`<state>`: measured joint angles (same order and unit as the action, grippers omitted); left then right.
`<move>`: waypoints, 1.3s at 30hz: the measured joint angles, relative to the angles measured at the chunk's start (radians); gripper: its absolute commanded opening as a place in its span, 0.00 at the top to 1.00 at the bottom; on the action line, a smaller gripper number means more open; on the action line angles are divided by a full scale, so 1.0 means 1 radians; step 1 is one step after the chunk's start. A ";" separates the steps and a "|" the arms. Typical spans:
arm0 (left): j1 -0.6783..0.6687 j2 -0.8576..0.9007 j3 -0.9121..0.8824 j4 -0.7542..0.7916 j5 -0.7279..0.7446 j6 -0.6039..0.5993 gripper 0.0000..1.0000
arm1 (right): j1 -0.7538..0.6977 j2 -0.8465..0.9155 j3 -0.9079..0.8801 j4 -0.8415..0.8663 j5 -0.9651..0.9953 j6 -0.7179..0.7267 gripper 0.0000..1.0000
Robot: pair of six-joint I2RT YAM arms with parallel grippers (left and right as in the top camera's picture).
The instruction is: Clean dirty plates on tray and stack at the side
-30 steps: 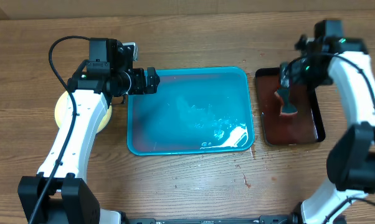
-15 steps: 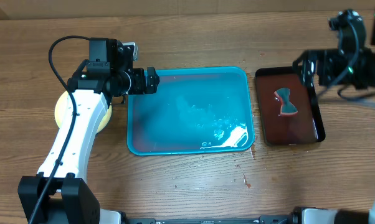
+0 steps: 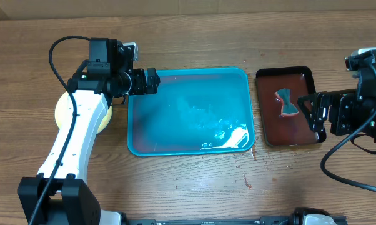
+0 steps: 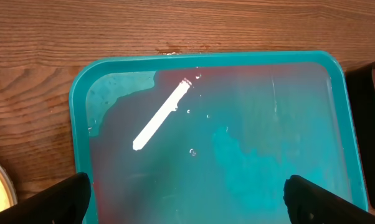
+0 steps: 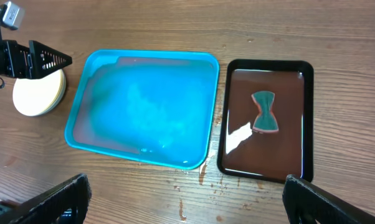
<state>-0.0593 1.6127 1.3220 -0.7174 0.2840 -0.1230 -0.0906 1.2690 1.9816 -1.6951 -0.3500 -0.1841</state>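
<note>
Jaws spread empty on my left gripper and right gripper; pale round plastic plates stacked beside turquoise rectangular tray.

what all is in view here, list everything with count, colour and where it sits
table: one, brown wood, under everything
tray: one, turquoise, mid-table, holding reddish-tinted water
plates: one stack, pale yellow, count unclear, on the table left of the tray
dark tray: one, brown-red, right of the tray, wet inside
bow-shaped piece: one, teal with a reddish edge, lying in the dark tray
red spots: a few, on the table near the tray's front right corner
left arm: one, white and black, partly covering the plates
right arm: one, black, far right
left tool: one, black, open, at the tray's far left corner
right tool: one, black, open, at the dark tray's right edge
</note>
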 measured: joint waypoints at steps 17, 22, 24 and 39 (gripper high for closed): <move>0.000 0.000 0.000 0.000 0.000 0.000 0.00 | 0.107 -0.167 -0.250 0.502 0.037 0.000 0.00; 0.000 0.000 0.000 0.001 0.000 0.000 0.01 | 0.140 -0.384 -0.588 0.776 0.059 0.006 0.00; 0.000 0.000 0.000 0.000 -0.001 0.000 0.00 | 0.142 -0.473 -0.741 0.907 0.072 0.029 0.00; 0.000 0.000 0.000 0.000 0.000 0.000 0.00 | 0.145 -1.072 -1.717 1.633 0.184 0.237 0.00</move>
<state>-0.0593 1.6127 1.3220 -0.7170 0.2836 -0.1230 0.0547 0.1967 0.2649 -0.0620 -0.1658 0.0532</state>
